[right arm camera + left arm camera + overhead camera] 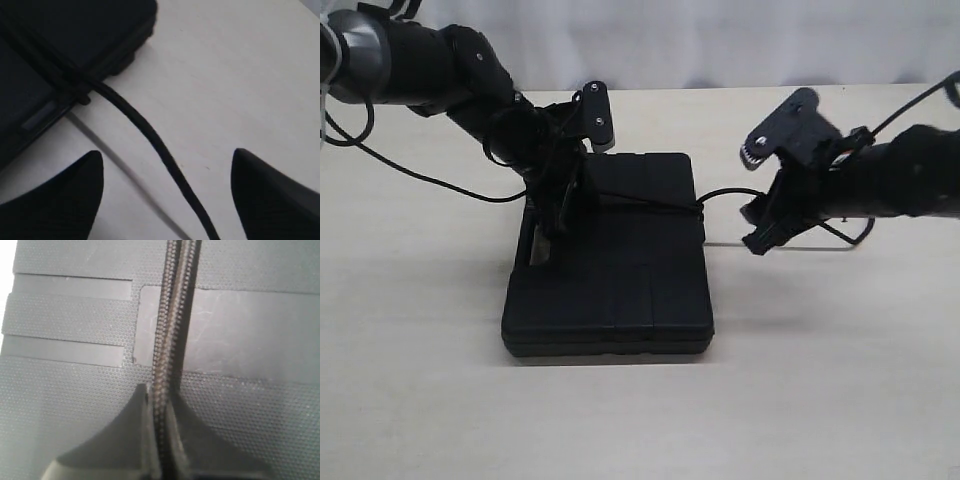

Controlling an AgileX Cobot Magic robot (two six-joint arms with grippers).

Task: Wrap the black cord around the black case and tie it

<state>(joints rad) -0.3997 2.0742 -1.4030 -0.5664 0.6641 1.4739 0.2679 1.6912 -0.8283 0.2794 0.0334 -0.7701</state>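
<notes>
Black cord (650, 207) is seen in the exterior view laid across the lid of the black case (610, 270), from the side facing the left edge of the counter (430, 400) to the side facing the right edge. The case is set flat about midway between those two edges. At the side nearer the right edge the cord is gathered into a small bunch, and from there a free length is arched over the bare counter toward the right tool (752, 228). The left tool (552, 225) is lowered onto the lid near the side with the slot-shaped cutout, where the cord is met.

In the left wrist view, the cord (172, 315) is shown as what look like two braided strands lying side by side on the dotted surface of the case (240, 340), over a smooth panel and beside raised ribs. The left tool (161, 450) is closed narrowly, and the strands are pinched between its fingers (120, 450).

In the right wrist view, a corner of the case (75, 35) is visible, with strands of the cord drawn together at its edge. A single strand of the cord (150, 132) is led out over the counter (240, 75) and passes between the two fingers (65, 200) of the right tool (167, 155), which is spread wide. No contact between cord and fingers is seen.
</notes>
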